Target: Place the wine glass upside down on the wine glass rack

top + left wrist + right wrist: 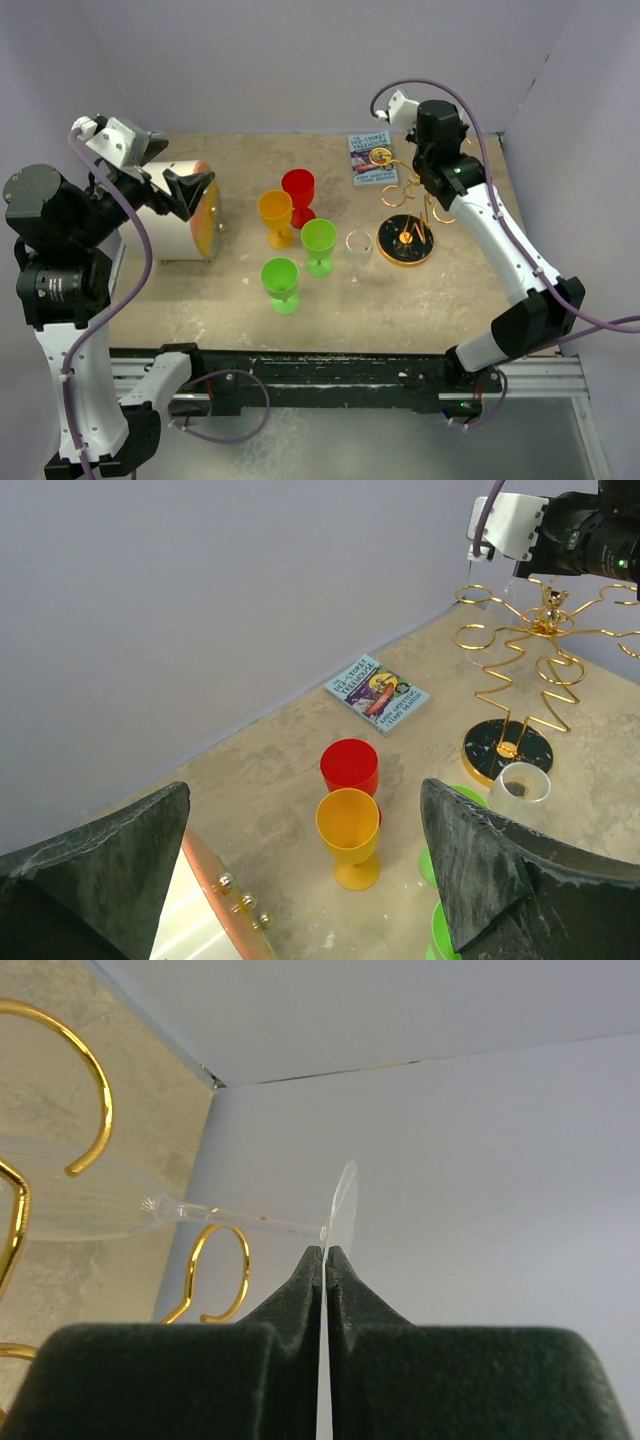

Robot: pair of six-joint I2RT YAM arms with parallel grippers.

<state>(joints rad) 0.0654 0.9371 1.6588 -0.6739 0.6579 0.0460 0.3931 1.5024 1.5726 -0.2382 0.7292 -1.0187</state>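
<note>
Right claw point(325, 1252): pinched tight on the edge of the glass's foot, fingertips all but touching.
Glass point(240, 1217): up among the rack's rings, off the table point(450, 290); clear, so barely visible from above.
Long axis: the stem runs sideways from the fingertips to the bowl. The bowl lies on the table side of the wrist view, so I take it as foot up, bowl down.
Rack point(408, 240): far right of the table, just beneath the right claw.
Rings point(103, 1090): one on each side of the stem; whether the stem sits inside a loop, I cannot tell.
Left claw point(305, 790): wide open, empty, well apart at the far left.
Arm nearer the rack: the right, plainly.
Next move, I'd guess: settle the stem in a loop so the foot rests on the wire, then release.
</note>
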